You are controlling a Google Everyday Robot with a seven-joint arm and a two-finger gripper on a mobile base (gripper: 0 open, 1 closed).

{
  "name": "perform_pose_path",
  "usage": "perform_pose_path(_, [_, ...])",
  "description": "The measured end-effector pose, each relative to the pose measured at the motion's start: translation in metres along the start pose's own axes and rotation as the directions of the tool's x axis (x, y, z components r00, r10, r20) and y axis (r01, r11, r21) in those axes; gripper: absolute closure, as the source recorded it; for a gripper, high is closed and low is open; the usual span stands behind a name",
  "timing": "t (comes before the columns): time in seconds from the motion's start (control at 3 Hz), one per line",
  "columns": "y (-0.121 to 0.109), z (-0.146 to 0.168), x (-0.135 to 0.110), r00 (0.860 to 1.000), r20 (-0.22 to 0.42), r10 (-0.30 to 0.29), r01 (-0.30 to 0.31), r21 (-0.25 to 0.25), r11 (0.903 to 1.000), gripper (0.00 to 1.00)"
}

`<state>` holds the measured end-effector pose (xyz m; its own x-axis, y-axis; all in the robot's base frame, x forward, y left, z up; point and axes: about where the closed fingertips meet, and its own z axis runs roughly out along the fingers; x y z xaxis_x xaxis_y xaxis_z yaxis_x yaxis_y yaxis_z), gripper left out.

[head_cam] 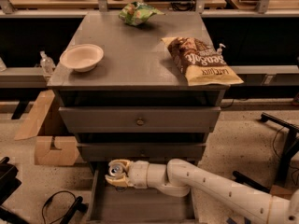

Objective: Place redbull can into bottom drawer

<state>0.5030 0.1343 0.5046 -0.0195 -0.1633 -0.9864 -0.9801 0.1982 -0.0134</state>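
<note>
Gripper (114, 172) clamped on redbull can (116, 170), approx above bottom drawer (142, 205) at its 11 o'clock corner; drawer pulled out.

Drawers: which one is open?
The bottom drawer, pulled out, floor showing; the two drawer fronts above it are shut. The gripper holds the redbull can over it.

Gripper (114, 172) clasping redbull can (116, 170) above bottom drawer (145, 205), L side.
</note>
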Motion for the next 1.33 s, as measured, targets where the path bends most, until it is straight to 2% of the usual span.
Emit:
perform_pose_path(0.33, [-0.01, 0.036, 0.058, 0.999, 0.031, 0.008, -0.007, -0.012, 0.9999, 1.0])
perform_pose_path(0.67, [-0.01, 0.036, 0.058, 0.999, 0.031, 0.008, -0.007, -0.012, 0.9999, 1.0])
perform_pose_path(1.0, [-0.007, 0.049, 0.089, 0.998, 0.013, 0.063, -0.063, -0.038, 0.9973, 1.0])
perform_pose_path(1.33, [-0.001, 0.066, 0.147, 0.995, -0.007, 0.1, -0.1, -0.07, 0.9925, 1.0])
